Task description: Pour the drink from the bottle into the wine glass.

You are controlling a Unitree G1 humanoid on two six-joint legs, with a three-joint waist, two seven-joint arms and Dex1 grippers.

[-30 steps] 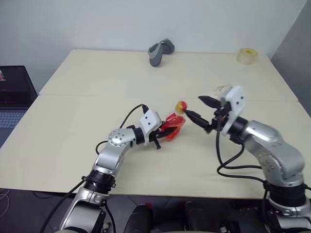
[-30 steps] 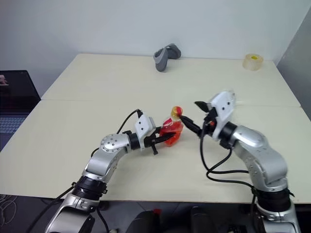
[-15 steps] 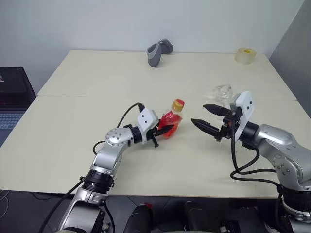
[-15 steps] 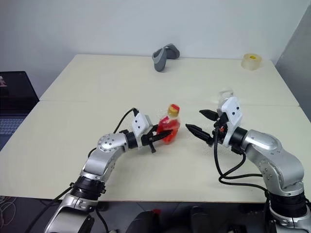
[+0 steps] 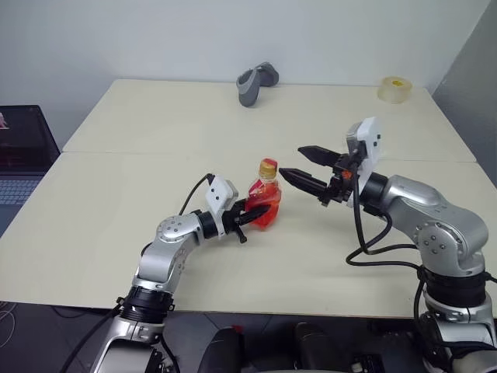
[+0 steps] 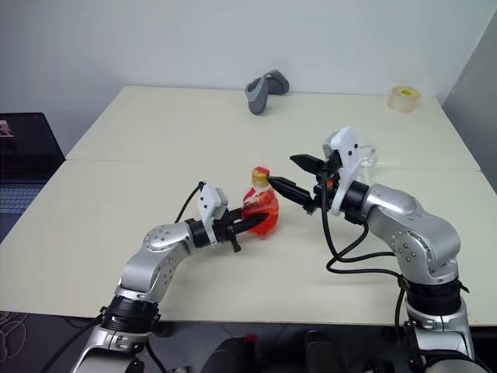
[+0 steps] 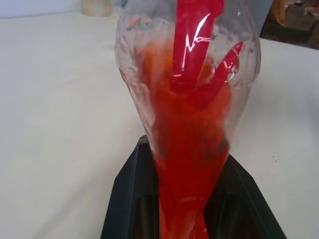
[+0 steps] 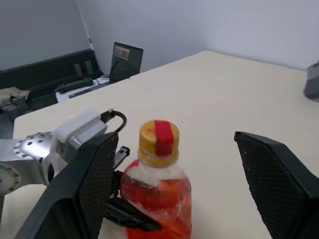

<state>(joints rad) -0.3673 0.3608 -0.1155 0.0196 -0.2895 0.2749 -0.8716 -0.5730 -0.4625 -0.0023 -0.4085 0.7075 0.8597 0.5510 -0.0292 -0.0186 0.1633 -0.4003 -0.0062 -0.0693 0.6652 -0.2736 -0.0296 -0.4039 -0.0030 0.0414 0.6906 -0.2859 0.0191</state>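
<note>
The bottle is held nearly upright a little above the table's middle, its lower half full of the red drink and its yellow-and-red cap on. My left gripper is shut on the bottle's lower body from the left. To the right of the cap, my right gripper is open and level, its fingers pointing at the cap without touching it. The wine glass shows partly behind my right wrist.
A grey handheld object lies at the table's far edge, and a tape roll sits at the far right corner. A laptop stands off the table's left side.
The bottle has swung from leaning right to nearly upright in my left gripper. My right gripper has moved left and up, to beside the cap.
</note>
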